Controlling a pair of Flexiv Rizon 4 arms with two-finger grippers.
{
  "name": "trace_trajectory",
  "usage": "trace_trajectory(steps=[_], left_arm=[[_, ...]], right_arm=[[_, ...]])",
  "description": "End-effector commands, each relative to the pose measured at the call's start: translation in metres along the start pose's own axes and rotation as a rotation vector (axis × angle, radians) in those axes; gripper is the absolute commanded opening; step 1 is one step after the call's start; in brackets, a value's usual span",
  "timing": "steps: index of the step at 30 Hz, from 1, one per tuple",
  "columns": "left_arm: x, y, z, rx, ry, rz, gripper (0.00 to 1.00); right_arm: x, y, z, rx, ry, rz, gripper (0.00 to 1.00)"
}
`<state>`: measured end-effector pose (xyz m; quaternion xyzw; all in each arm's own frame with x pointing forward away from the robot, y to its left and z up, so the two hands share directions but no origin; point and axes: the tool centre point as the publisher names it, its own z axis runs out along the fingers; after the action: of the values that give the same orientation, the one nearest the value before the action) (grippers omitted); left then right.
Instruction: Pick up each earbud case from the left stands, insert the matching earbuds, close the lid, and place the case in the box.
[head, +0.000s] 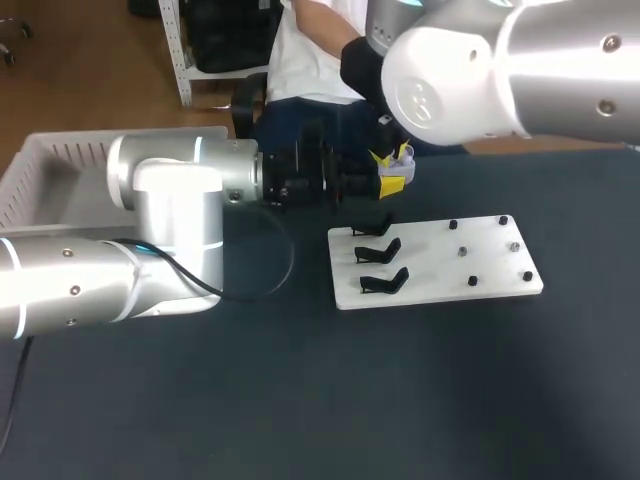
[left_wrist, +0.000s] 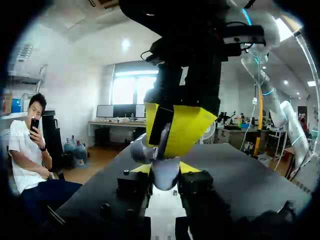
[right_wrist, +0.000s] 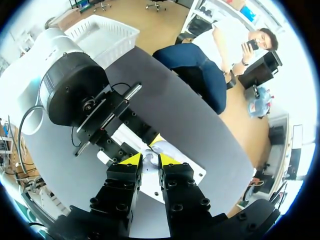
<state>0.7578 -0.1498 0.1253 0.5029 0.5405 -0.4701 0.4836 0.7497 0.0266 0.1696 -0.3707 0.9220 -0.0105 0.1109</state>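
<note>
From the head camera, my left arm comes in from the left. Its gripper (head: 345, 185) is at the far middle of the table (head: 300, 400), meeting my right gripper (head: 392, 178), which enters from the far right. The case (head: 402, 155), pale and translucent, is held up between them near the table's far edge, beyond the board (head: 440, 265). Three black stands (head: 378, 251) line the board's left side. The box (head: 50, 165) sits at the far left.

In the left wrist view, my own yellow tips (left_wrist: 141, 169) clamp the case from both sides (a firm pinch, as far as I can see). The right gripper hangs directly above it, gripping its top.

In the right wrist view, the case shows white between the tips of the right gripper, over the board, with the left gripper beyond it. The right gripper is grasping the case.
</note>
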Motion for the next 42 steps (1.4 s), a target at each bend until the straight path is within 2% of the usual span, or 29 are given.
trace_trajectory(steps=[1,9,13,25,31,38,42], left_arm=[[-0.0013,-0.0018,0.0,-0.006,-0.006,0.005,0.0],[-0.0013,-0.0018,0.0,-0.006,-0.006,0.005,0.0],[-0.0013,-0.0018,0.0,-0.006,-0.006,0.005,0.0],[-0.0013,-0.0018,0.0,-0.006,-0.006,0.005,0.0],[-0.0013,-0.0018,0.0,-0.006,-0.006,0.005,0.0],[-0.0013,-0.0018,0.0,-0.006,-0.006,0.005,0.0],[-0.0013,-0.0018,0.0,-0.006,-0.006,0.005,0.0]], right_arm=[[-0.0024,-0.0003,0.0032,-0.001,0.005,-0.003,0.0],[-0.0007,0.0008,0.0041,-0.007,0.01,-0.011,0.01],[-0.0004,0.0012,0.0041,-0.01,0.009,-0.013,0.13],[0.0012,0.001,0.003,-0.013,0.006,-0.009,0.29],[0.0015,0.0006,0.0021,-0.012,0.004,-0.01,0.28],[0.0017,0.0005,0.002,-0.013,0.004,-0.006,0.34],[0.0017,-0.0004,0.0023,-0.015,0.003,-0.006,0.34]])
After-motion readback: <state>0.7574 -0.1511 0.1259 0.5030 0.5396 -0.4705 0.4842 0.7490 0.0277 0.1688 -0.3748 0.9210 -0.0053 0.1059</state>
